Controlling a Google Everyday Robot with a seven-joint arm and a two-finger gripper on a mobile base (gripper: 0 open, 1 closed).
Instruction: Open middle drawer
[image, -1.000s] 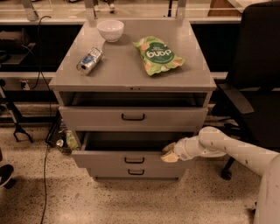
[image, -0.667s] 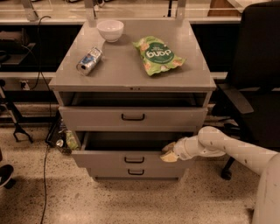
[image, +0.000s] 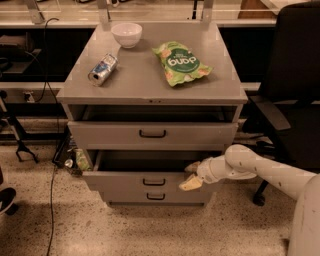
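The grey metal table (image: 145, 82) with its stack of drawers fills the middle of the floor, with a long bench behind it. A black office chair (image: 295, 75) stands close at its right side, and the robot's white arm (image: 270, 172) reaches in from the right, passing low in front of the chair.

The middle drawer (image: 135, 179) is pulled out towards me farther than the others, so its dark tray shows behind the low front panel with the small black handle. The top drawer (image: 152, 134) above it also sits a little way out. The bottom drawer (image: 156, 196) sits farther back than the middle one.

On the table top lie a green snack bag (image: 181, 63) at the right, a white bowl (image: 126, 34) at the far edge, and a can (image: 102, 70) on its side at the left. A black cable (image: 50, 175) trails down the left side.

The gripper (image: 191, 175) is at the right end of the middle drawer's front. Its jaws stand apart, one over the top edge inside the tray, one in front of the panel. They do not pinch it.
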